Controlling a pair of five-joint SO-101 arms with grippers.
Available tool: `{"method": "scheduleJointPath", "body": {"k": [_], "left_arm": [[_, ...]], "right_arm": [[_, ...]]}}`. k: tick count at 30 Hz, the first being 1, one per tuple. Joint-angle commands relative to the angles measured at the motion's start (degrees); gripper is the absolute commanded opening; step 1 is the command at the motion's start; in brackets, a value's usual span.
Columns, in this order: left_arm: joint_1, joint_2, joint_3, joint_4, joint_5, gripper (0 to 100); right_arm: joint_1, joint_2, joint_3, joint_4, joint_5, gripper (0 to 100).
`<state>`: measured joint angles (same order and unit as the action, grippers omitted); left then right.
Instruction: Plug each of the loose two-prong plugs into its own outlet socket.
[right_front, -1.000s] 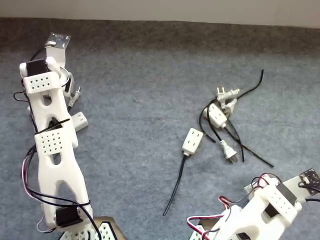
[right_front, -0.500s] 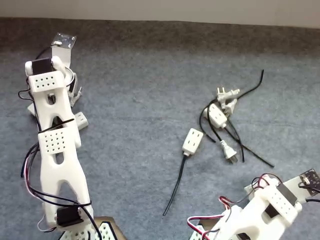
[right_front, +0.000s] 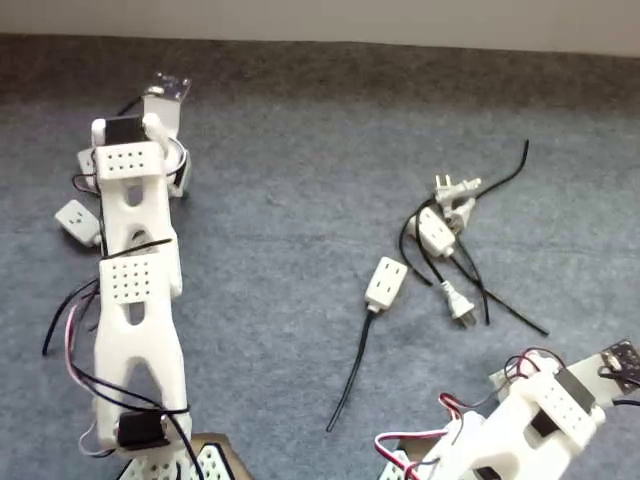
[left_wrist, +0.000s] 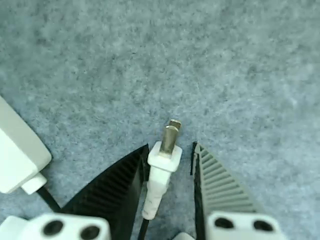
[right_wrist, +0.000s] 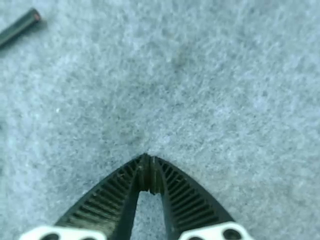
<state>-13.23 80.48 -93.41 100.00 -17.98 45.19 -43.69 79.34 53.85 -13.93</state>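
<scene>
**A:** The left gripper (left_wrist: 170, 145) has its jaws part open around a two-prong plug (left_wrist: 164, 161), not yet holding it, prongs pointing out past the tips. It is well to the left of the middle socket (right_front: 386, 281).

**B:** And the right gripper (right_wrist: 150, 172)?

**A:** Pinched fully together on nothing, over bare worktop (right_wrist: 215, 75).

**B:** So the step in hand is carrying that plug to a socket?

**A:** Not yet. The next move calls for closing the jaws on the plug. The side socket (right_front: 75, 220), far left of the middle socket, lies closest.

**B:** Anything plugged in yet?

**A:** The middle socket looks vacant. For the tangle (right_front: 445, 235) of cords and plugs just right of it, I cannot tell.
</scene>
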Motion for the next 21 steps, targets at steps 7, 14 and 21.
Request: {"method": "scheduleJointPath", "body": {"k": [7, 14, 21], "left_arm": [[0.9, 1.5, 0.2, 0.7, 0.2, 17], [-2.5, 0.9, 0.7, 0.9, -1.8, 17], [-4.4, 0.9, 1.6, 1.3, -1.8, 17]], "right_arm": [[-1.8, 0.4, 0.7, -1.3, -0.1, 0.6], [-1.8, 0.4, 0.7, -1.3, -0.1, 0.6], [-1.8, 0.4, 0.7, -1.3, -0.1, 0.6]]}}
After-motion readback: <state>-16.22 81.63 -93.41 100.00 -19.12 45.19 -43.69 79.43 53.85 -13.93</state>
